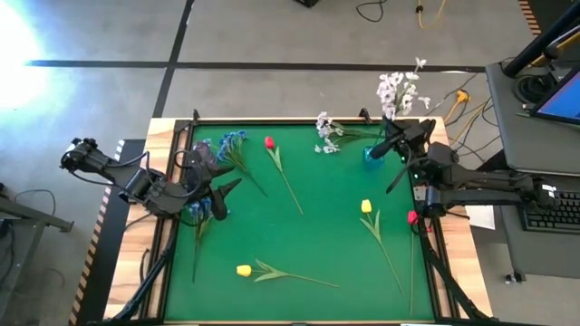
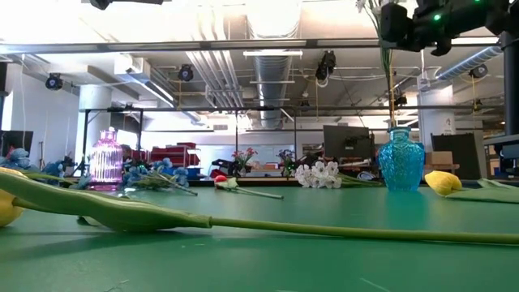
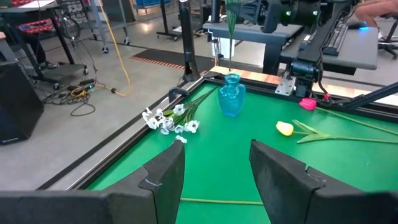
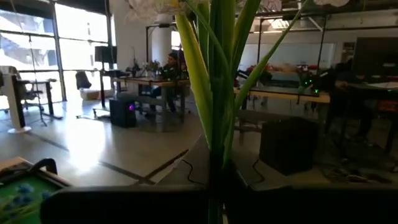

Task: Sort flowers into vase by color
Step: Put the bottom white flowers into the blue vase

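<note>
My right gripper point(image 1: 391, 145) is shut on a spray of white flowers point(image 1: 399, 89), above the blue vase point(image 2: 401, 158) at the table's far right corner. On the green table lie another white spray point(image 1: 326, 136), a red tulip point(image 1: 269, 142), two yellow tulips point(image 1: 366, 206) point(image 1: 243, 270), a red tulip point(image 1: 412, 217) at the right edge, and blue clusters point(image 1: 231, 143) at the far left. A pink vase point(image 2: 105, 158) stands at the far left. My left gripper point(image 3: 214, 180) hovers open at the table's left side, with nothing between its fingers. My right gripper pinches the spray's green stems point(image 4: 216, 168) between its two fingers, below the blossoms. The fingers come roughly level from the table's right side and lie across the stems. The spray stands upright, blossoms on top; its lower stem point(image 2: 390, 89) hangs down to the blue vase's mouth.
The table has a raised black frame point(image 1: 172, 131). Open green surface lies in the middle and near the front edge. Beyond the right edge stand a desk with a keyboard point(image 1: 557, 213) and cables on the floor.
</note>
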Tool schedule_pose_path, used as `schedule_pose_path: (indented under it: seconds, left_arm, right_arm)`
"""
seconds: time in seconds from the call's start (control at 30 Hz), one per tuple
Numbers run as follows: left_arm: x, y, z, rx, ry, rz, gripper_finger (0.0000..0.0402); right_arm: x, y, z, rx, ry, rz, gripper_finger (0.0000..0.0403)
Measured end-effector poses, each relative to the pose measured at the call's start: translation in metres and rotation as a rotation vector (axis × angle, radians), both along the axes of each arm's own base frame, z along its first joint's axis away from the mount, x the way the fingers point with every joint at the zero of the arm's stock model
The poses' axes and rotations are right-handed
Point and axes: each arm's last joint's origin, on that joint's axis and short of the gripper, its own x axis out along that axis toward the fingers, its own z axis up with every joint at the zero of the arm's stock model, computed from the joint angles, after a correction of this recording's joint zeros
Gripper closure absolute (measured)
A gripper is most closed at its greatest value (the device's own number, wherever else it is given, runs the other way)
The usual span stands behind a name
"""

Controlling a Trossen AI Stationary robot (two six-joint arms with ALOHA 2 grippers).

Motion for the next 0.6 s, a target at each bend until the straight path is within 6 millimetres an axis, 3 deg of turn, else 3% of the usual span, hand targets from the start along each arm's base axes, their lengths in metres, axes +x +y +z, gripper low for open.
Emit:
schedule_pose_path:
  seconds: [0.6]
  left_arm:
    - [0.003,-0.001,-0.001,0.002,-0.004,0.019,0.0230]
  right_arm:
    - [0.001,-0.001,-0.027,0.111,0.042,-0.024,0.0375]
